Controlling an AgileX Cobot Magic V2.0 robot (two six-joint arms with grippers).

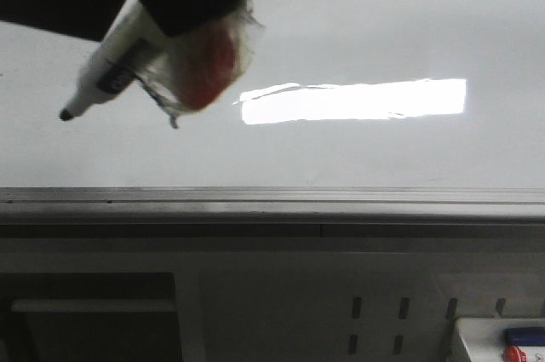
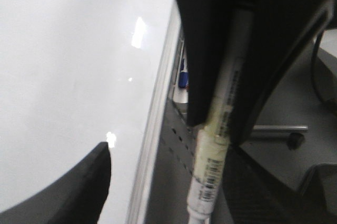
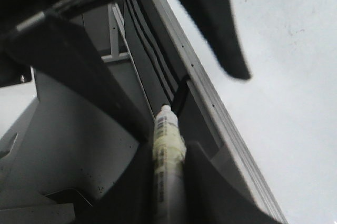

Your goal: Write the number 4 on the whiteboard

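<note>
Marker (image 1: 111, 68): white barrel, dark printed label, black tip, tilted, tip lowest and pointing left in the front view; tape wrapped round its upper barrel. Red blurred object (image 1: 209, 68): just beside the marker, under clear wrapping. Pale perforated panel (image 1: 375, 319): rows of dark slots. White tray (image 1: 498, 341), lower right corner: held a blue item (image 1: 524, 335) and a red item (image 1: 515, 353).

Large glossy pale grey-white whiteboard (image 1: 358, 30) with a grey metal rail along its near edge and a bright rectangular glare. Its surface lies below the fingers, bare of strokes.
</note>
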